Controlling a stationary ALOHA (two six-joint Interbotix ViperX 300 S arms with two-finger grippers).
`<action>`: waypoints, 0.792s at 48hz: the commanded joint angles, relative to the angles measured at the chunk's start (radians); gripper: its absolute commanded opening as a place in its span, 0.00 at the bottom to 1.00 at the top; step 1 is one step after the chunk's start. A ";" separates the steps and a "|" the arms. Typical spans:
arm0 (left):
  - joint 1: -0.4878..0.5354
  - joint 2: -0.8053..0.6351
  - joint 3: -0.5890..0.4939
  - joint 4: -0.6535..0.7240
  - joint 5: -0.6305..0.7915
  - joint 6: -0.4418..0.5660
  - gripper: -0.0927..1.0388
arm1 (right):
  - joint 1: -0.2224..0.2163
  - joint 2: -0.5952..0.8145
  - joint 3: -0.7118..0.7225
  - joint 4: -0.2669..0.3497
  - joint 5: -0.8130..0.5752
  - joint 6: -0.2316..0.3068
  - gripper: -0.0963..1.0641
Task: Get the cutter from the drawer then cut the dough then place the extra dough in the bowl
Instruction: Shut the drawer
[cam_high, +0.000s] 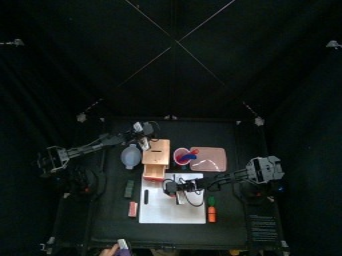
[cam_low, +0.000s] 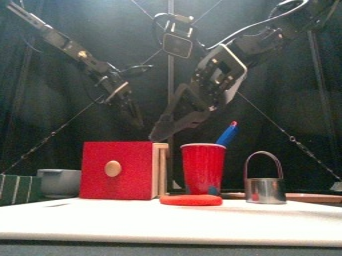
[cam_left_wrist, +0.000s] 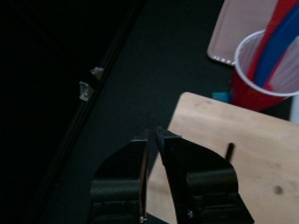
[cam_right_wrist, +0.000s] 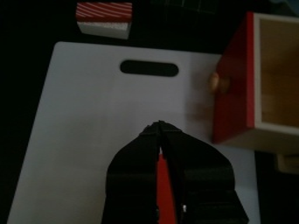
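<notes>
While the cutter (cam_low: 265, 187) stands upright on the white board (cam_right_wrist: 93, 114), its wire handle arches straight up and its round axis is vertical. It sits right of the red cup (cam_low: 203, 168) in the front view, apart from both grippers. Dough (cam_low: 191, 199) lies flat on the board, just before the cup in that view.

Right gripper (cam_right_wrist: 159, 140) hangs above the board, well above the dough, with the forearm slanting down from the upper right and the jaws aimed down and leftward. The jaw tips meet with nothing held, and a thin red sliver shows in the slit nearer their base.

Left gripper (cam_left_wrist: 158, 140) hovers over the wooden box (cam_high: 158, 152), arm reaching in from the left, jaws pressed together and empty. The box's red drawer front (cam_low: 120, 170) faces the table's front.

Bowl (cam_low: 58, 181) sits left of the box. The cup holds a blue knife (cam_low: 227, 132) leaning right. Pink tray (cam_high: 214, 158) lies behind the board.
</notes>
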 joint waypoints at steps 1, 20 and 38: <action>0.012 0.097 -0.097 0.060 0.064 0.002 0.59 | 0.002 0.037 -0.086 0.006 -0.003 0.003 0.42; 0.046 0.264 -0.196 0.075 0.120 0.054 0.59 | -0.012 0.196 -0.268 -0.002 0.057 -0.009 0.42; 0.040 0.264 -0.181 0.046 0.132 0.057 0.59 | -0.118 0.230 -0.304 -0.072 0.069 0.000 0.42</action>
